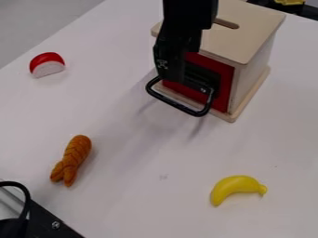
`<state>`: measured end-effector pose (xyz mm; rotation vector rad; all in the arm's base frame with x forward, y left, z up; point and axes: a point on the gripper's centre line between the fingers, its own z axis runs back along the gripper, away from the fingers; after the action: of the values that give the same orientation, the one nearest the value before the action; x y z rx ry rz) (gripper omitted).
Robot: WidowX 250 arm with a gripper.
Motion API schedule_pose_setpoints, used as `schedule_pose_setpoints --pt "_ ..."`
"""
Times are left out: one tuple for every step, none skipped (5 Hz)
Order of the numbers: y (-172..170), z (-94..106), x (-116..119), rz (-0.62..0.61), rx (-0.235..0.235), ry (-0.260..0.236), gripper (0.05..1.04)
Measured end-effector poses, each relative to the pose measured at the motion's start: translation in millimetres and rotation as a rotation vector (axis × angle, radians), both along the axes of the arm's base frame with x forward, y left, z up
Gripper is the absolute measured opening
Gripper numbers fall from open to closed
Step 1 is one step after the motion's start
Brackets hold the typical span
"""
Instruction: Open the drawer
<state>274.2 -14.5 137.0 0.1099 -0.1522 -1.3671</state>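
The end effector (175, 73) hangs at the black handle (179, 106) of the red-fronted drawer (225, 76) — how far open it is, or whether it grips or touches the handle, I cannot tell. The drawer sits in the wooden box (255, 69) — upright on the desk (142, 186).

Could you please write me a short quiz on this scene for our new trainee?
1. Multiple choice: where does the yellow toy banana lie relative to the wooden box? A: on its lid; B: nearer the camera; C: beyond it.
2. True or false: the gripper is at the box's red front.
3. Fill in: the loop-shaped handle is coloured ____.

Key: 1 B; 2 true; 3 black.
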Motion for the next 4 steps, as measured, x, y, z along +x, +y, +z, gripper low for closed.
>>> schedule_pose_setpoints --pt "-0.3 -7.8 -2.5 -0.002 0.002 0.029 0.991" --pt "7.9 -16.3 -6.7 -0.009 0.049 0.04 0.991" --pt "15.9 -30.9 -10.2 -0.024 0.078 0.057 0.991" --pt "19.3 -45.3 -9.5 -0.054 0.114 0.06 0.991"
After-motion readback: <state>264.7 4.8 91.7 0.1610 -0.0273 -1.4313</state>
